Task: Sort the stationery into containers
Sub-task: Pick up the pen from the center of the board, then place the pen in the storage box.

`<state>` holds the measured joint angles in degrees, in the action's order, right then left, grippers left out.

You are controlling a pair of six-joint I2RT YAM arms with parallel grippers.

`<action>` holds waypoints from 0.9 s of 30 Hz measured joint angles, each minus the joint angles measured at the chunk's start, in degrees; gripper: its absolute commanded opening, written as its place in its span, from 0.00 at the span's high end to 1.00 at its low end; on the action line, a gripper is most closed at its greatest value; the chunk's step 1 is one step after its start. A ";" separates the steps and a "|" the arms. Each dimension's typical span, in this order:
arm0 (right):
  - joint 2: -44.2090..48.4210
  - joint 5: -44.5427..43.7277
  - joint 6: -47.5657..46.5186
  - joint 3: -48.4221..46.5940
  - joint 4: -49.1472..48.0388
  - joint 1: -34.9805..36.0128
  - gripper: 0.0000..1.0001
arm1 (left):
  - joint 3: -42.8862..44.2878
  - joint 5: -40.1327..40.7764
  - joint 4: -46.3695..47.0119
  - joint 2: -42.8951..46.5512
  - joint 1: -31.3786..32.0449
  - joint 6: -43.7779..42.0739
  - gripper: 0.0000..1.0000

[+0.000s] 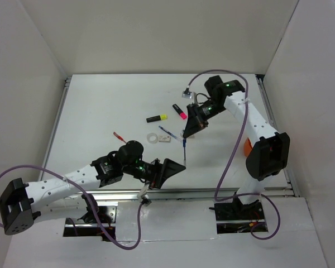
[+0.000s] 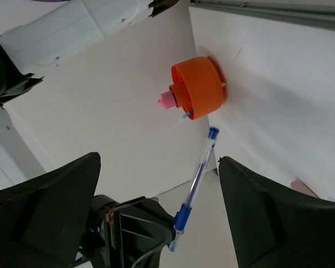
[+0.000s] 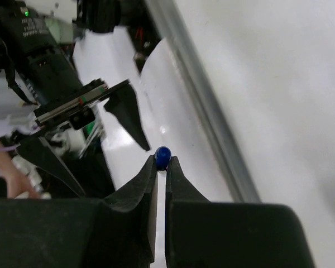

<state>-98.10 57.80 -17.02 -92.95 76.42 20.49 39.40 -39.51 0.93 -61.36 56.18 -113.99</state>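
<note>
Right hand (image 1: pixel 186 135), seen from above, is pinched shut on a thin blue pen (image 1: pixel 185 149) over the middle of the surface (image 1: pixel 100 106); the pen's long axis runs from the fingers toward the near edge, and its free end comes close to the left hand (image 1: pixel 170 171), which is spread wide and holds nothing; the orange cup (image 1: pixel 246 148) sits to the right, mostly hidden behind the right arm, so the right arm is plainly the nearer one and the carry, as I judge it, goes rightward; a yellow-capped highlighter (image 1: pixel 156 118), a pink-capped highlighter (image 1: pixel 180 111), a clear tape ring (image 1: pixel 152 138) and a red pen (image 1: pixel 119 136) lie on the surface, left and far of the held pen.

From the left wrist, the dark matte fingers (image 2: pixel 50 212) stand well apart with nothing between them; the pen is a slim clear barrel with blue ends; its free end lines up just short of the round, smooth plastic cup, though depth I cannot tell; a pink tube (image 2: pixel 166 99) pokes out of the cup's mouth.

From the right wrist, the black fingertips (image 3: pixel 142 184) meet on the pen's rounded blue end; the barrel hides behind it, so the pen runs straight away along this view.
</note>
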 measured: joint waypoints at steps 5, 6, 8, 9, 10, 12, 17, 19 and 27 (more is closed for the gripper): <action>0.15 -1.57 -1.99 -7.39 -0.26 -9.84 1.00 | -1.66 0.07 0.55 3.30 0.02 -0.02 0.01; 0.42 -2.14 -2.45 -8.61 -0.28 -12.41 1.00 | -2.27 0.46 0.94 4.04 0.09 -0.02 0.01; 1.27 -3.41 -3.08 -9.81 -0.39 -17.33 1.00 | -3.21 1.77 1.90 5.38 0.59 1.40 0.01; 2.21 -4.17 -3.30 -9.90 -0.44 -20.17 1.00 | -3.34 2.91 2.45 5.95 1.09 3.67 0.01; 3.21 -5.16 -3.41 -9.79 -0.48 -22.73 1.00 | -3.34 5.33 3.19 6.36 1.97 7.02 0.01; 6.25 -7.67 -3.48 -8.83 -1.53 -27.82 1.00 | -1.66 10.67 3.06 6.27 3.67 16.81 0.01; 19.69 -15.87 -4.26 -1.64 -6.60 -34.53 1.00 | 12.09 23.08 -1.92 0.28 3.61 44.11 0.01; 25.29 -19.54 -4.83 1.97 -8.87 -35.89 1.00 | 16.46 25.81 -2.43 -2.16 1.42 54.14 0.01; 31.93 -33.44 -2.47 12.15 -21.20 -39.54 1.00 | 30.21 26.29 -6.84 -16.83 -20.41 92.85 0.01</action>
<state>-66.17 24.36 -19.49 -80.79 55.22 -19.05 69.60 -13.21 -5.91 -78.19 35.77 -21.15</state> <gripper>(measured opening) 0.070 0.994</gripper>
